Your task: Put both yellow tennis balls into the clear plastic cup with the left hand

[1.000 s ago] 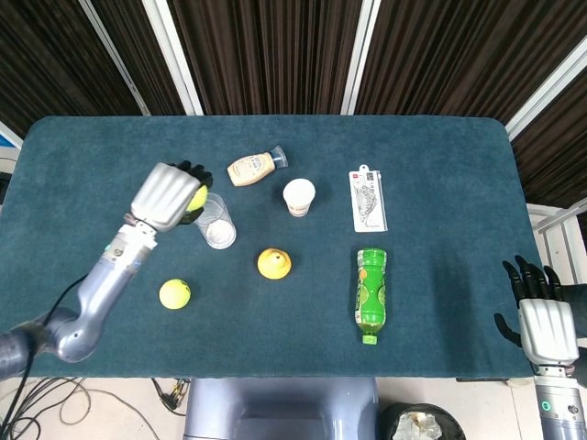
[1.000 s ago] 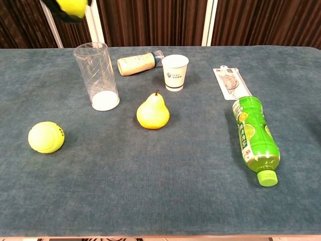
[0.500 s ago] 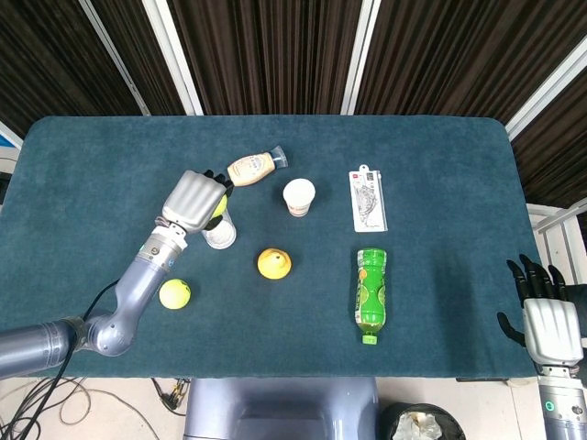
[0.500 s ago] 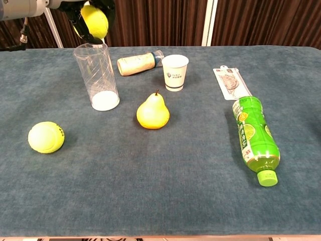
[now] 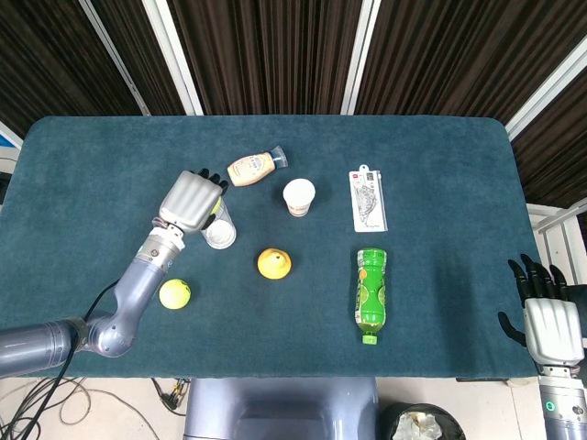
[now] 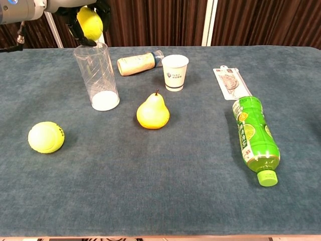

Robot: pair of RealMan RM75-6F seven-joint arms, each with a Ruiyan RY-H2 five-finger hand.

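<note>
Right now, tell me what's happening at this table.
The left hand holds one yellow tennis ball just above the mouth of the clear plastic cup, not yet dropped in. The second tennis ball lies on the table nearer the front edge, left of a pear. The right hand rests off the table's right edge, holding nothing.

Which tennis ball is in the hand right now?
The tennis ball gripped by the left hand above the clear cup; the other ball lies loose on the table.
</note>
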